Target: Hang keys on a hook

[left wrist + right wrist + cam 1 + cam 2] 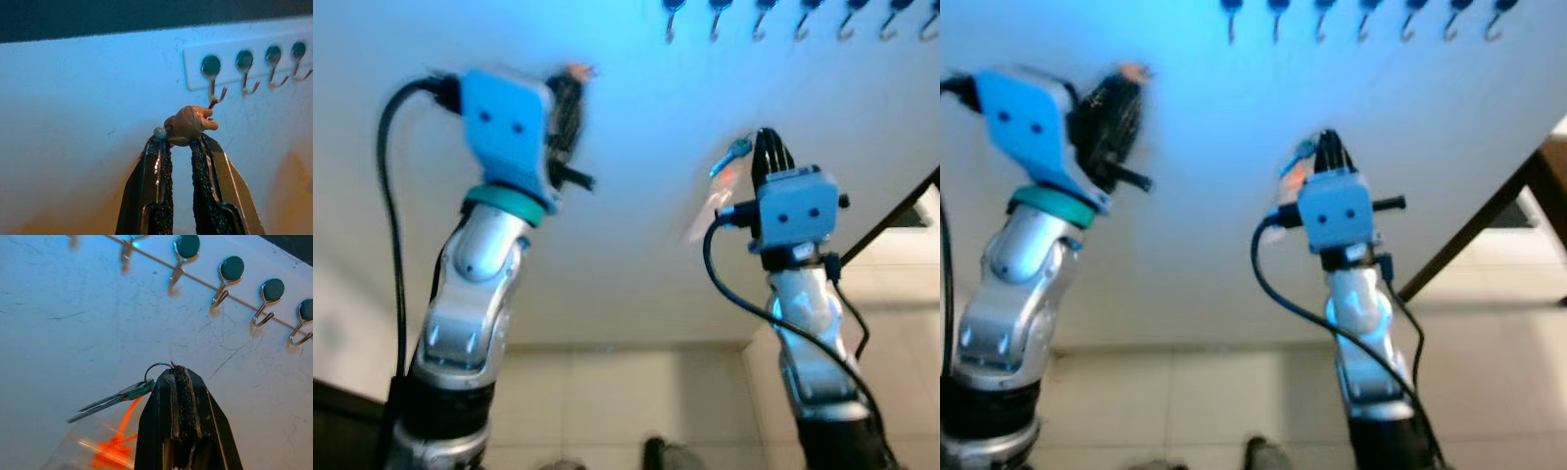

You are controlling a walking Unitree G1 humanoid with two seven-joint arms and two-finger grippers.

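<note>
A row of several metal hooks [759, 22] with dark round heads runs along the white wall, above both raised arms. My right gripper [176, 369] is shut on a key ring [157, 367], a short way below the hooks [225, 281]. Two keys [112, 399] and an orange tag [112, 448] in clear plastic hang from the ring to one side. My left gripper [188, 132] is up at the wall further left, pinching a small brown charm [188, 122] at its fingertips, just below the end hook [212, 93].
The white wall [636, 245] is close in front of me. A dark slanted table leg [901, 211] stands at the right. Beige floor tiles [607, 392] lie below, with someone's shoes [656, 455] at the bottom edge.
</note>
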